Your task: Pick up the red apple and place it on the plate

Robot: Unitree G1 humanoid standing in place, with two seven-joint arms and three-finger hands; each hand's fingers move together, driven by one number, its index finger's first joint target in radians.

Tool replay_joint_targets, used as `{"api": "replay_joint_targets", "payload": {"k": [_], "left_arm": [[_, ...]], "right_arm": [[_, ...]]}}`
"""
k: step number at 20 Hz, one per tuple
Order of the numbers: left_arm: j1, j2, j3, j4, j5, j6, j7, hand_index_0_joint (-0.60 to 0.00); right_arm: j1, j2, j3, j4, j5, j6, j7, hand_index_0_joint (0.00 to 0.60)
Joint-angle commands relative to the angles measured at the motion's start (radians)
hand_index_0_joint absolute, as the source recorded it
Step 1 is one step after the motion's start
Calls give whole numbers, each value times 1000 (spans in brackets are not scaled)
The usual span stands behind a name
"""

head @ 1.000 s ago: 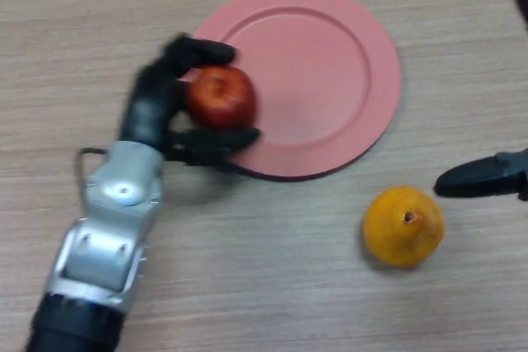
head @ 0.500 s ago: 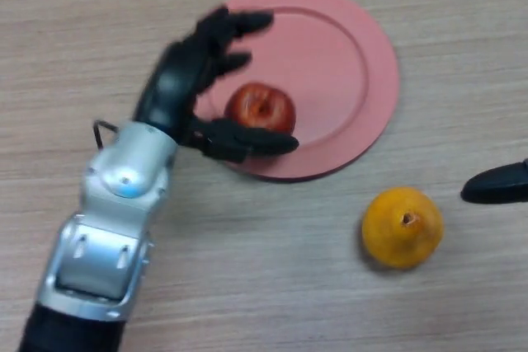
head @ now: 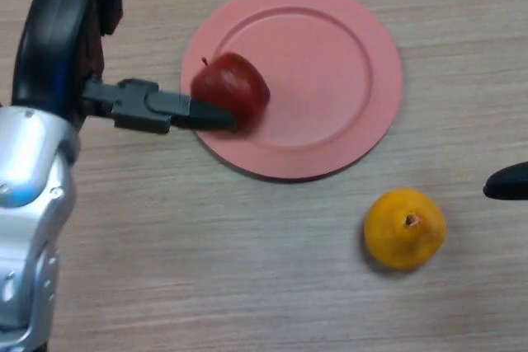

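Note:
The red apple (head: 233,91) lies on the left part of the pink plate (head: 330,63), free of any grasp. My left hand (head: 58,47) is open and raised at the upper left, close to the camera. Its thumb (head: 157,109) points right, and its tip overlaps the apple's lower left side in the view. The fingers reach up past the top edge. My right hand (head: 506,181) shows only as a dark tip at the right edge, well away from the plate.
An orange fruit (head: 404,227) sits on the wooden table (head: 247,269) below and right of the plate. My left forearm (head: 29,228) fills the lower left corner.
My left hand let go of the apple on the plate, opened, and pulled back left and up toward the camera. The apple shifted slightly left. My right hand drew back toward the right edge.

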Motion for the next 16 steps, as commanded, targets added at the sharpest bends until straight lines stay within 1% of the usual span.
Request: {"api": "replay_joint_targets", "payload": {"k": [1, 2, 3, 4, 5, 6, 7, 8, 9, 10, 12, 13, 14, 16], "left_arm": [[-2, 66, 168, -112, -169, -53, -40, 0], [10, 74, 182, -120, -210, -47, -40, 0], [61, 87, 196, -143, -273, -47, -25, 0], [75, 89, 202, -152, -292, -44, -10, 0], [100, 90, 210, -187, -341, -14, 43, 0], [102, 93, 211, -198, -359, 2, 62, 0], [105, 104, 215, -223, -390, 4, 79, 0], [101, 114, 218, -230, -399, 5, 81, 0], [101, 126, 221, -229, -406, -9, 78, 0], [101, 129, 225, -227, -412, -8, 78, 0], [119, 130, 218, -239, -394, -21, 86, 0], [124, 136, 204, -258, -380, 20, 90, 0], [124, 136, 197, -264, -375, 39, 91, 0], [124, 126, 184, -272, -339, 61, 74, 0]], "right_arm": [[-34, -29, 12, -19, -99, -188, 16, 0], [-32, -20, 28, -18, -116, -193, 22, 0], [-40, 18, 74, -7, -133, -191, 31, 0], [-47, 29, 87, -5, -136, -187, 35, 0], [-66, 47, 107, -7, -140, -169, 38, 0], [-70, 52, 109, -8, -142, -167, 41, 0], [-70, 52, 101, -17, -143, -175, 64, 0], [-71, 48, 100, -18, -148, -181, 71, 0], [-51, 39, 114, 0, -200, -247, 102, 0], [-46, 38, 120, 8, -221, -267, 114, 0], [-51, 49, 131, 35, -261, -290, 143, 0], [-49, 63, 129, 25, -271, -283, 150, 0], [-49, 71, 126, 16, -270, -277, 148, 0], [-54, 73, 146, -14, -279, -252, 144, 0]]}}
